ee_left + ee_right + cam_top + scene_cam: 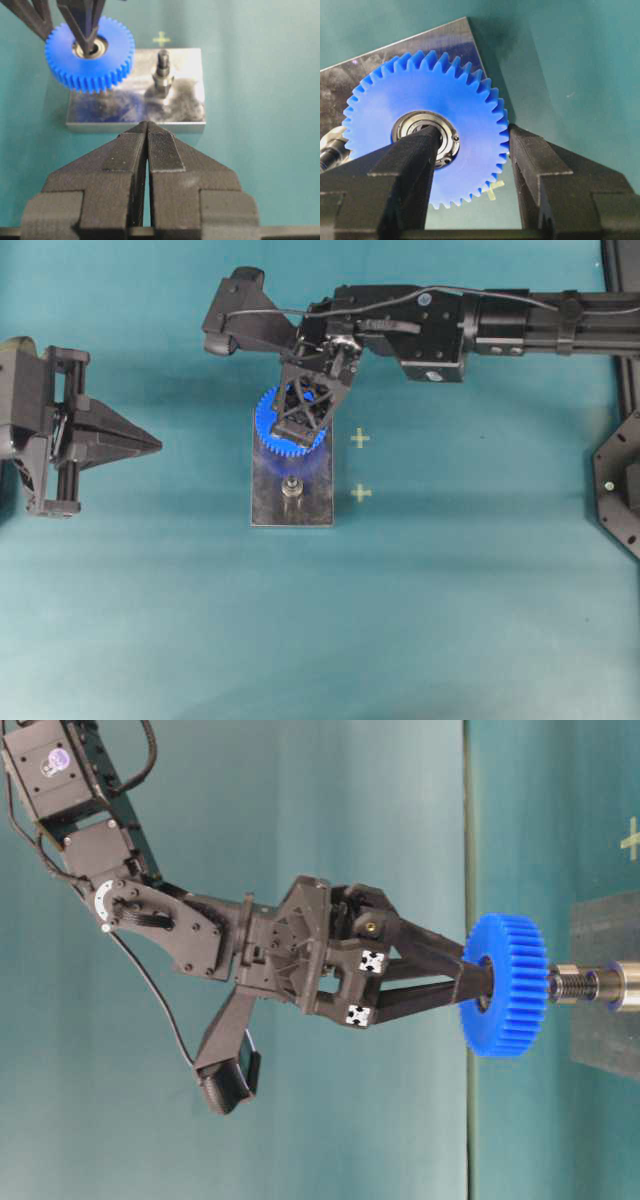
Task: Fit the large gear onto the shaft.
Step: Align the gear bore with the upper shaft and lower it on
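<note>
Step in hand: carrying the large gear [507, 984] to its peg, seating not yet done.

Right gripper [470, 165]: jaws clamped on the large gear, one finger poked into the bore of the centre bearing [426, 131], the other pressed against the toothed rim. Wheel is held across its web, face roughly parallel to the grey plate [292, 508].

Where the gear is: hanging above the far end of the plate, off the bench. In the table-level view the shaft [585, 985] stands just clear of the gear's face, its threaded tip pointing at the hub; a small gap shows between them. Bore looks close to in line with the peg, but I cannot tell exactly from these angles.

Second peg [291, 487] stands bare at the near end of the plate, well apart from the gear.

Left gripper [146, 131]: jaws together, holding nothing, parked off to the side and pointed at the plate's edge.

Next move, as I judge it: the right gripper opens and lets go of the gear. Catch: the finger sitting in the bore occupies the very hole the peg must enter, so the grip likely has to let go once the tip has started in. Tilt would jam the bearing on the thread.
</note>
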